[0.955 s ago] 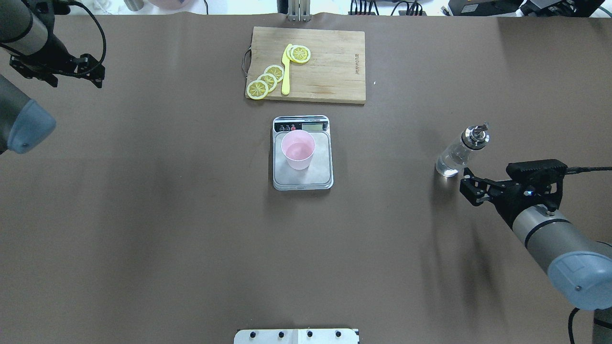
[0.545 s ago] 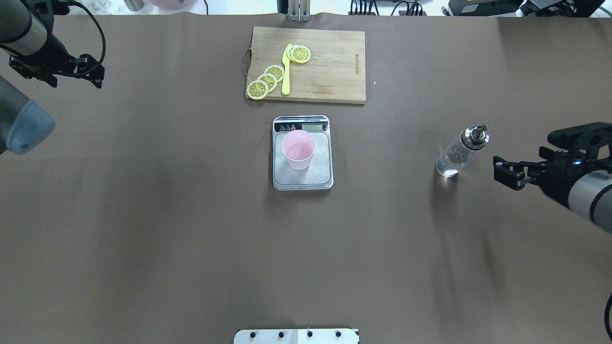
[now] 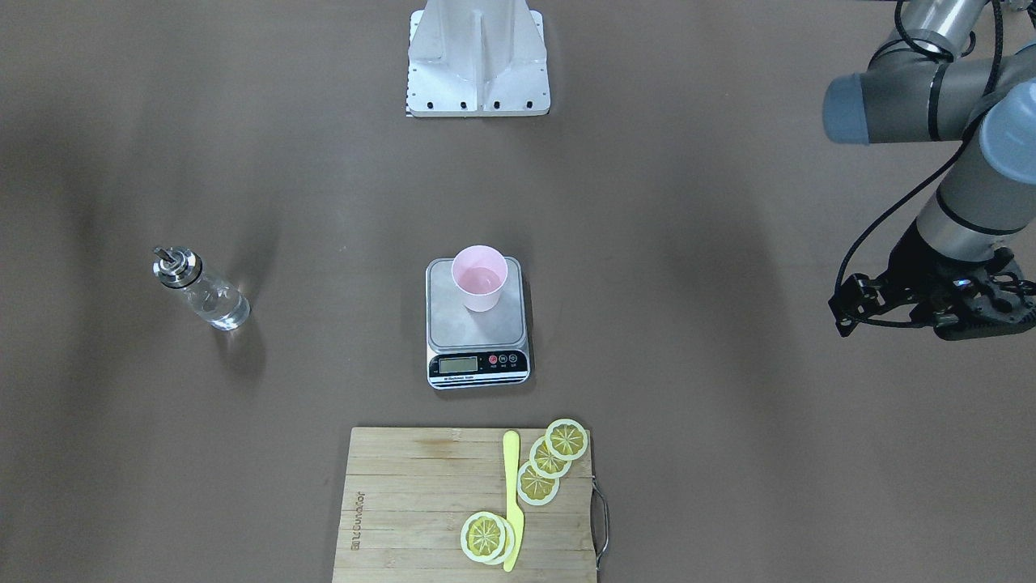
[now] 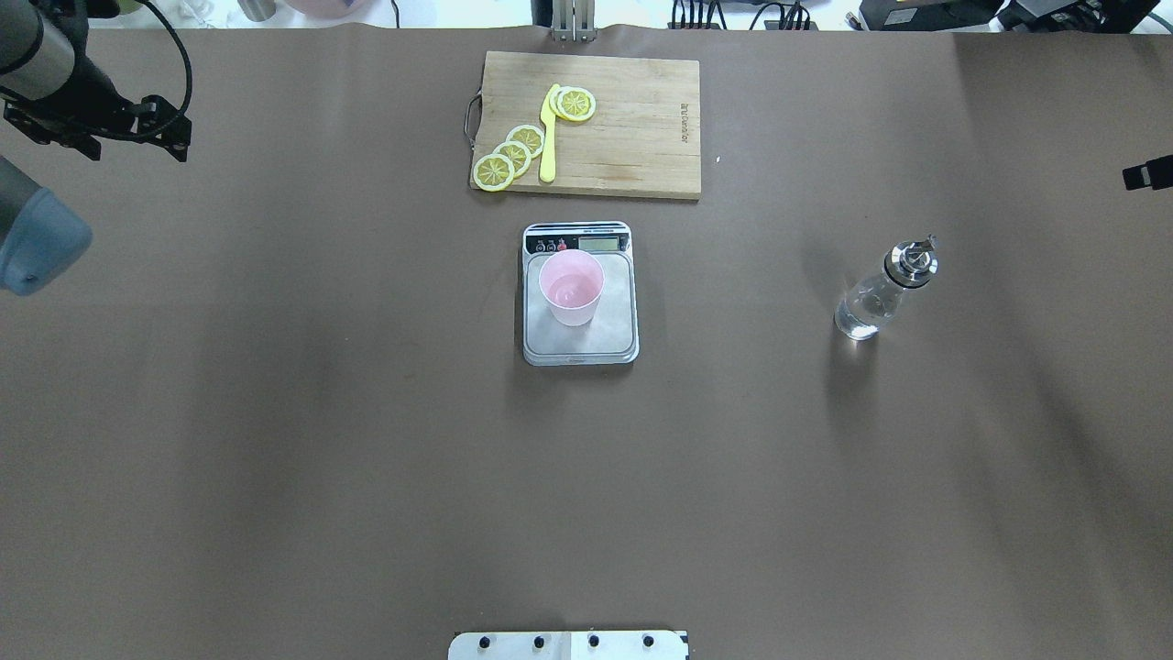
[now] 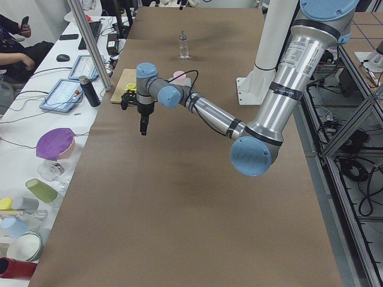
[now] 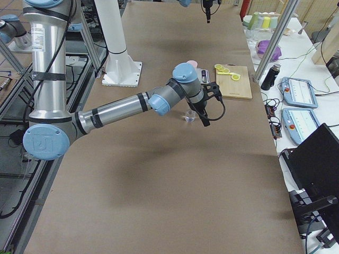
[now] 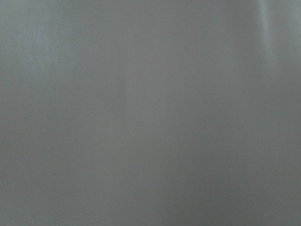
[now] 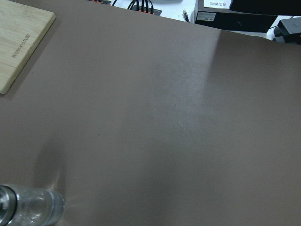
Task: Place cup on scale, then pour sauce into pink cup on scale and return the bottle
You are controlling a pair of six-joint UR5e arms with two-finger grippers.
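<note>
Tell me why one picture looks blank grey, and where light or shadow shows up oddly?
Left wrist view: only bare table fills it, flat grey, a faint pale streak upper right. Right wrist view: a pale light band crosses the table; the bottle sits cropped and blurry in the corner. Overhead view: the bottle's base glints, its soft shadow falling toward the picture's bottom.

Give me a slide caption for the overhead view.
Pink cup on the scale; bottle stands free to its right.

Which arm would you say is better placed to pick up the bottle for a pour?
Probably right. The bottle stands on the robot's right half; the left gripper hangs far across, beyond the scale.
</note>
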